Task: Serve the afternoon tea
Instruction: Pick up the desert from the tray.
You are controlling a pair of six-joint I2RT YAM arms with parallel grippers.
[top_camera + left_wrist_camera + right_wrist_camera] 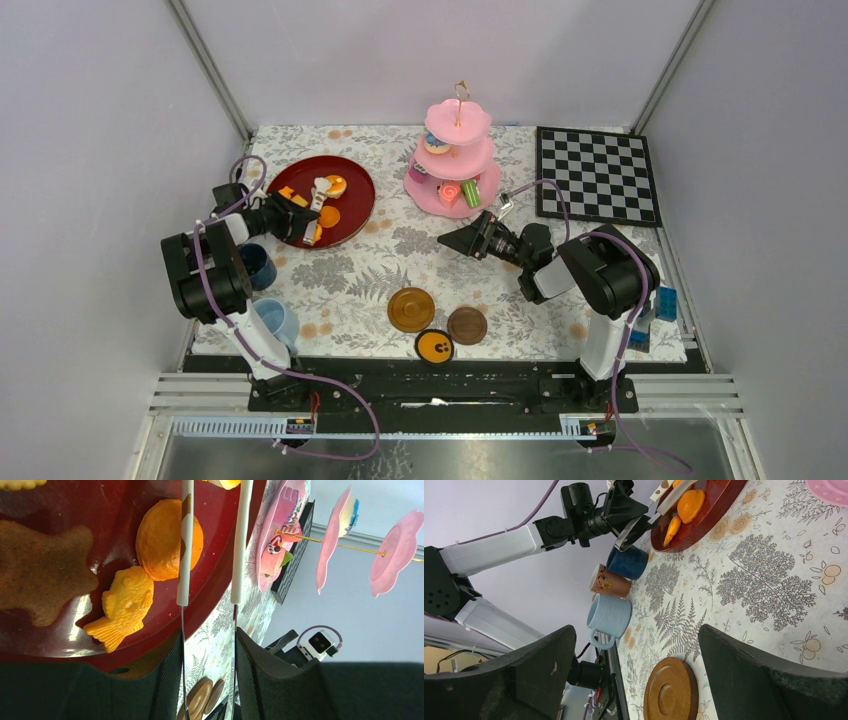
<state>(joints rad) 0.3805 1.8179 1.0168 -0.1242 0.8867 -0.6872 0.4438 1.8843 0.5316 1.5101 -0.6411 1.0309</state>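
Observation:
My left gripper (290,218) is shut on a pair of white-tipped metal tongs (185,555), whose two arms run between my fingers. The tong tips hang over the dark red tray (355,205), one arm crossing a round orange pastry (160,540). Beside that pastry lie a yellow fish-shaped pastry (125,605) and the brown star biscuit (40,575). The pink three-tier cake stand (455,170) stands at the back with small pastries on its tiers. In front of it my right gripper (455,240) hovers open and holds nothing.
Three round saucers (411,309) (466,325) (434,346) lie near the front edge. A dark-blue cup (257,265), a brown cup (609,584) and a light-blue cup (275,320) sit by the left arm. The chessboard (597,175) is at the back right. Blue blocks (665,303) lie behind the right arm.

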